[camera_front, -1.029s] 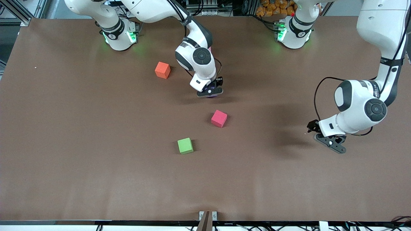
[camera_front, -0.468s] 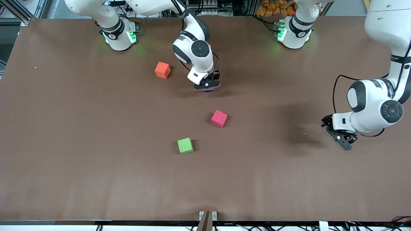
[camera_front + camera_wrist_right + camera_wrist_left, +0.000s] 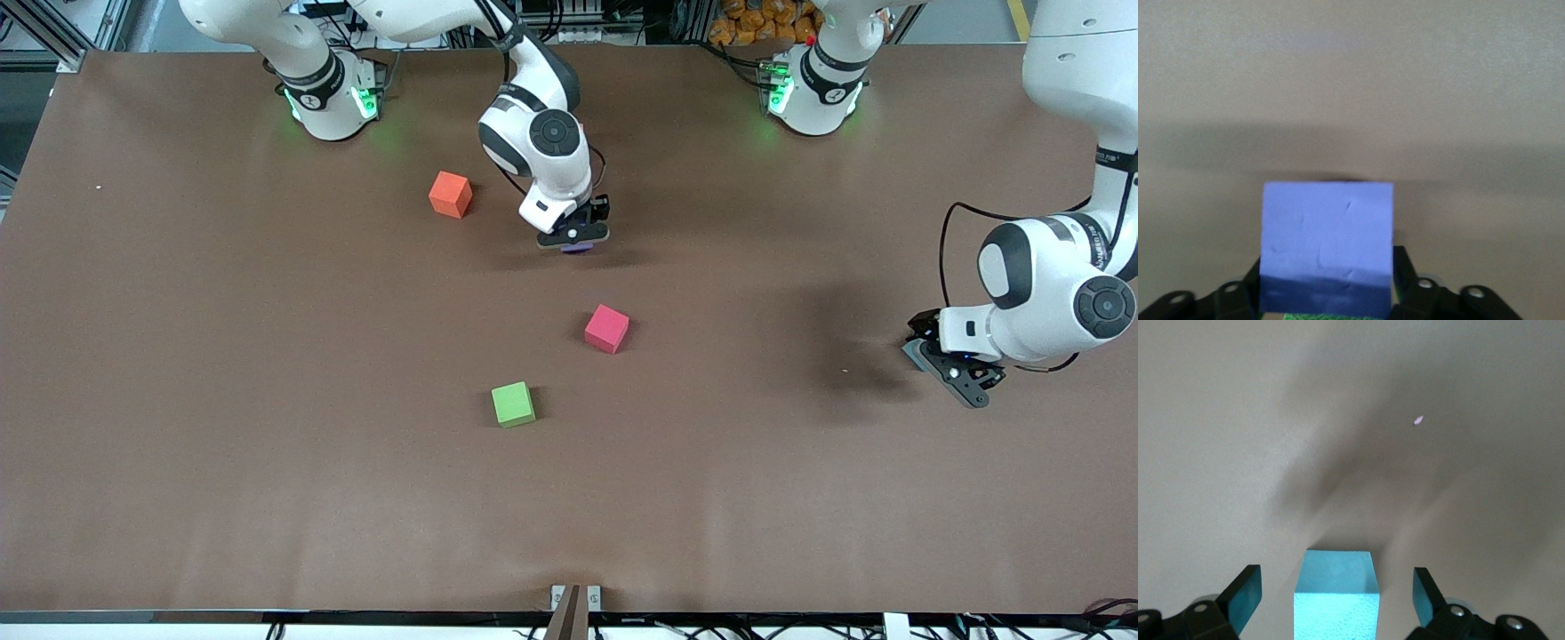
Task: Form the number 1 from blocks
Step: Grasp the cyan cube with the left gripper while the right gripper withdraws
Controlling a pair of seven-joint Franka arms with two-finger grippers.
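Right end effector (image 3: 576, 242) low over desk (image 3: 222, 356), fingers around purple block (image 3: 1327, 247); grip uncertain. Left end effector (image 3: 1335, 600) spread wide, sky-blue block (image 3: 1336, 593) between fingers, untouched.

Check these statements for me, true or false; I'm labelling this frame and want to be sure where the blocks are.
1. The green block lies nearer to the front camera than the pink block. True.
2. The orange block sits between the left hand's fingers. False: the sky-blue block sits there, with a gap on each side.
3. The left hand is open. True.
4. The right hand is over the green block. False: it is at the purple block.
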